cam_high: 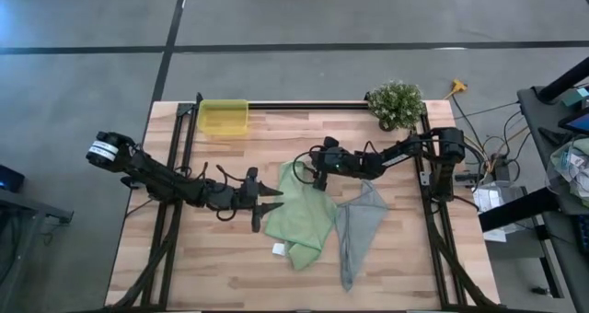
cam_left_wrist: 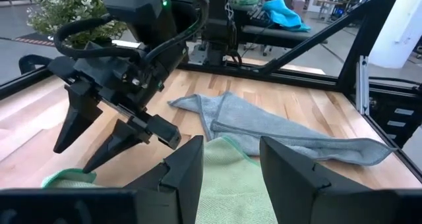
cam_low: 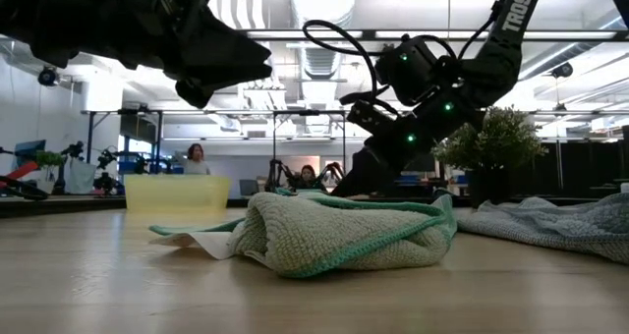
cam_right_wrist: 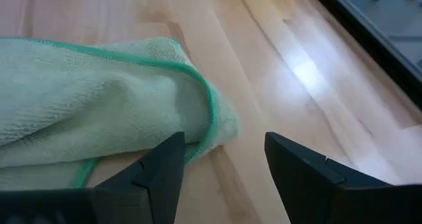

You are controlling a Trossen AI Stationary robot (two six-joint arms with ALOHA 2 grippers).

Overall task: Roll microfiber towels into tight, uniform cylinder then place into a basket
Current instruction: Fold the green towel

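Green towel: light green microfiber towel (cam_high: 302, 216) lies loosely folded at mid-table, edges bunched, a small white tag (cam_high: 278, 249) at its near corner.
Grey towel: grey-blue towel (cam_high: 357, 230) lies spread flat just right of the green one, touching it along one edge.
Right gripper: right gripper (cam_high: 319, 181) hangs over the far edge of the green towel, fingers apart, nothing between them.
Left gripper: left gripper (cam_high: 269, 200) sits at the towel's left edge, fingers apart, empty.
Basket: yellow basket (cam_high: 224, 117) stands at the far left of the table, well apart from both towels.
Plant: potted plant (cam_high: 396, 104) stands at the far right corner.
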